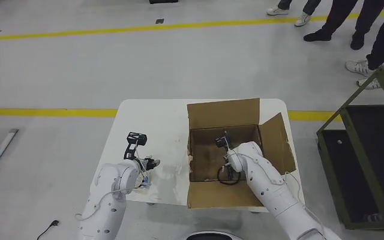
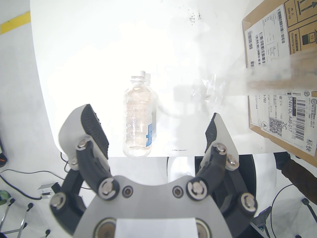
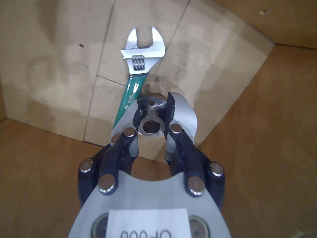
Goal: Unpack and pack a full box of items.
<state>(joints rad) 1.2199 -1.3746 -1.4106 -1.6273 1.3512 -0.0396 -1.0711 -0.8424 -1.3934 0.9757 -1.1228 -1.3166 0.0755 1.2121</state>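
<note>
Inside the cardboard box (image 3: 49, 50), a metal bushing (image 3: 149, 125) is clamped by the right fingers (image 3: 183, 115), just beside a green-handled wrench (image 3: 138, 60). Over the desk (image 2: 99, 38), the left fingers (image 2: 95, 125) are spread wide, empty, above a clear bottle (image 2: 137, 115).

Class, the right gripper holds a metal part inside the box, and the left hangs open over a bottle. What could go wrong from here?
1. The right gripper is shut on a smooth, round metal part near its fingertips. The part might slip and drop onto the wrench on the cardboard box floor.
2. The bottle lies with its base at the edge of the table. The open left gripper could nudge it off.
</note>
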